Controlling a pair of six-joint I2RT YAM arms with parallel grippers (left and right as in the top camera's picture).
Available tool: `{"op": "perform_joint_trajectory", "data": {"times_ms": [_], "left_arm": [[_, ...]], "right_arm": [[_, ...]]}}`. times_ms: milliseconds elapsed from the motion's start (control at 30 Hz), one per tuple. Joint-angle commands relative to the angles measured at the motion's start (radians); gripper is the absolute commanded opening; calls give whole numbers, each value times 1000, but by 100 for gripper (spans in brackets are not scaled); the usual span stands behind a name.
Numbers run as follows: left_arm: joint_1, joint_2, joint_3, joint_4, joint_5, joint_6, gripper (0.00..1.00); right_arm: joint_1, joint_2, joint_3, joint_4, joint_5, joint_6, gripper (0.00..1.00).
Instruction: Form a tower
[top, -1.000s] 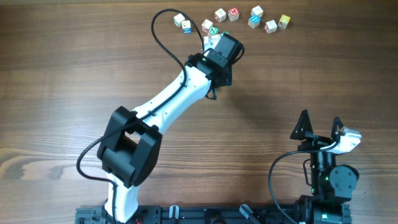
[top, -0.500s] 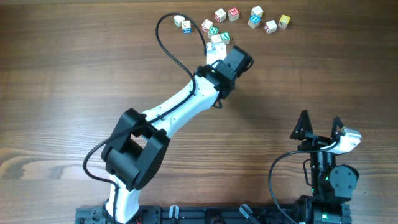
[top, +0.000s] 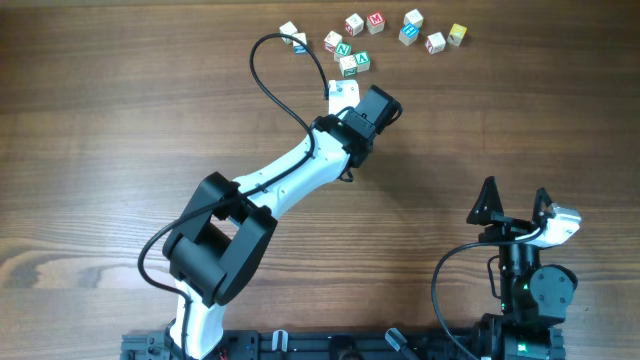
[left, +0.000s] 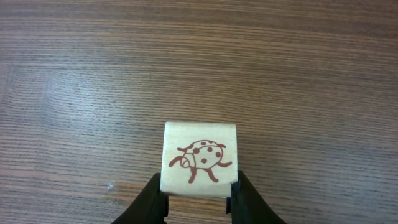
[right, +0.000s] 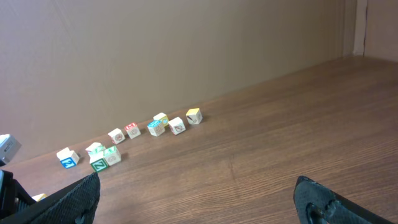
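My left gripper (left: 197, 188) is shut on a pale wooden cube (left: 200, 155) with a red ladybug drawn on its top face. Its black fingers (left: 153, 198) press on the cube's two sides. Bare wood grain shows under the cube's near edge. Seen from overhead, that cube (top: 343, 92) sits at the tip of the left gripper (top: 346, 97), just in front of the loose cubes. No stacked tower shows in any view. My right gripper (top: 515, 197) stands open near the front right, with nothing between its fingers (right: 311, 194).
Several loose letter cubes lie along the far edge. Among them are a green pair (top: 354, 63), a blue one (top: 408, 35) and a yellow one (top: 457, 34). The right wrist view shows the same row of cubes (right: 155, 127) before a brown wall.
The left arm has drawn back from the cluster of cubes toward the front, with the ladybug cube still in its jaws. The right arm has not moved.
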Motion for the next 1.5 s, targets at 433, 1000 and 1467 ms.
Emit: {"op": "perform_joint_trajectory", "data": {"times_ms": [433,1000,1467], "left_arm": [[-1,10,-11,-1,55,-13,27],[-2,10,-61,60,54,-9,35],[-2,10,-61,58,55,-9,48]], "right_arm": [[-5,0,-1,2,-9,-13,100],[-5,0,-1,2,-9,-13,100],[-5,0,-1,2,-9,-13,100]]}}
